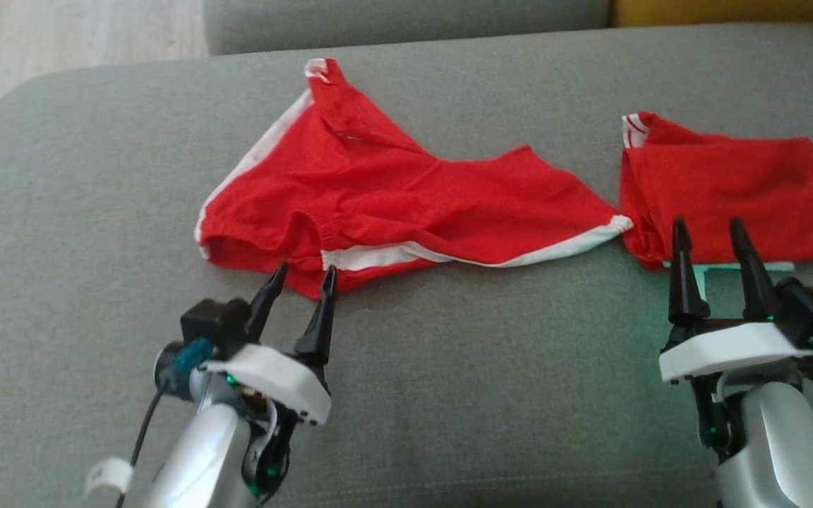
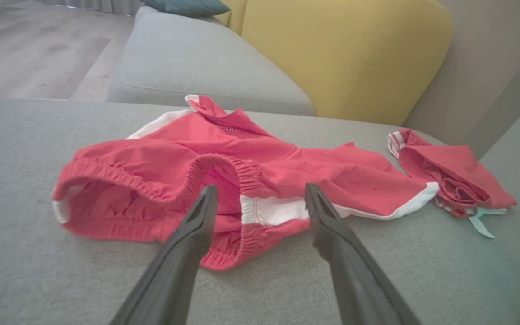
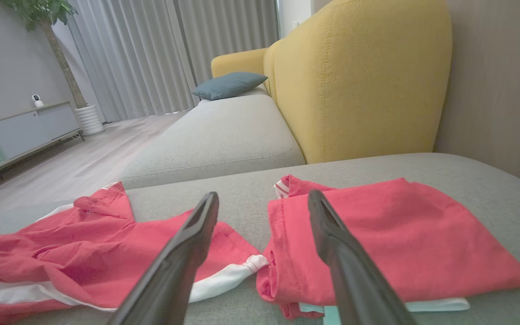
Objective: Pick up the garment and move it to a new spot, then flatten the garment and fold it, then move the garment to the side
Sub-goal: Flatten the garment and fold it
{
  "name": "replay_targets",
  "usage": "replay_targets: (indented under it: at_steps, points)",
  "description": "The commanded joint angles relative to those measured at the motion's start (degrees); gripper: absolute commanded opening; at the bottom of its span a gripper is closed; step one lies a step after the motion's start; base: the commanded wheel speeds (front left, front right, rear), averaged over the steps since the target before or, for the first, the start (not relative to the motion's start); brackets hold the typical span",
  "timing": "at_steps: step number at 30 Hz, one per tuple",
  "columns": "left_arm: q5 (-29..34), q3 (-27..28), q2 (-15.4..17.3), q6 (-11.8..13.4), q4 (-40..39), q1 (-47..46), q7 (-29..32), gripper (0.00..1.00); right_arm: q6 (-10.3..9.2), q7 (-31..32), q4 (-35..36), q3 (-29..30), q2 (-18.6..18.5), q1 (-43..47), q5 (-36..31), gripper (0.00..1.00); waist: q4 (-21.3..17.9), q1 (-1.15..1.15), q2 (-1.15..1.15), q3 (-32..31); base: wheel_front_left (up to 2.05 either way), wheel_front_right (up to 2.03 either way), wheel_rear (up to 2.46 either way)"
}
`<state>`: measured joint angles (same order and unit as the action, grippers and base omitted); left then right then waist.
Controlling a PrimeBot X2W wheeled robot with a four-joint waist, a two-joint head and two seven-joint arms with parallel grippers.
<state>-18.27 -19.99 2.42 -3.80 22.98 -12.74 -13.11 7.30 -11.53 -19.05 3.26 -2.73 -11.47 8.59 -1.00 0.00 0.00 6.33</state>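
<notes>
A red garment (image 1: 392, 197) with white trim lies crumpled and spread on the grey cushion (image 1: 449, 395); it is also in the left wrist view (image 2: 242, 171) and the right wrist view (image 3: 84, 257). My left gripper (image 1: 304, 279) is open, its fingertips just short of the garment's elastic waistband (image 2: 224, 164). A second red garment (image 1: 731, 194) lies folded at the right, seen too in the right wrist view (image 3: 391, 239). My right gripper (image 1: 708, 233) stands open at that folded piece's near edge, nothing between its fingers.
A pale green strip (image 1: 745, 267) pokes out under the folded piece. Behind the cushion are another grey seat (image 3: 219, 135), a yellow sofa back (image 3: 359, 76) and a blue pillow (image 3: 228, 85). Wooden floor (image 1: 61, 35) lies beyond the cushion's left edge.
</notes>
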Motion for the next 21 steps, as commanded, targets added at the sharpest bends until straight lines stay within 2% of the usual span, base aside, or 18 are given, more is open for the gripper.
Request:
replay_targets:
  at_steps: [1,10,21]
  points:
    - [0.0,1.3,0.6,-0.4,-0.8,-3.5,0.2,1.0,0.19,0.0,2.3,-1.5,-0.1,-1.3,0.3,1.0,-1.1,0.0,0.0,1.0,0.0,0.0,0.0]
    - [0.5,1.4,1.8,-0.4,8.3,-9.6,0.0,1.0,0.19,-0.2,3.4,-1.7,-0.1,-1.9,1.1,1.0,-3.8,0.0,0.0,3.4,0.0,0.0,0.0]
    - [0.1,0.6,2.0,-1.1,12.5,-11.9,-0.9,1.0,0.19,-0.7,3.4,-1.7,-0.1,-2.0,1.5,1.0,-5.0,0.0,0.0,4.2,0.0,0.0,0.0]
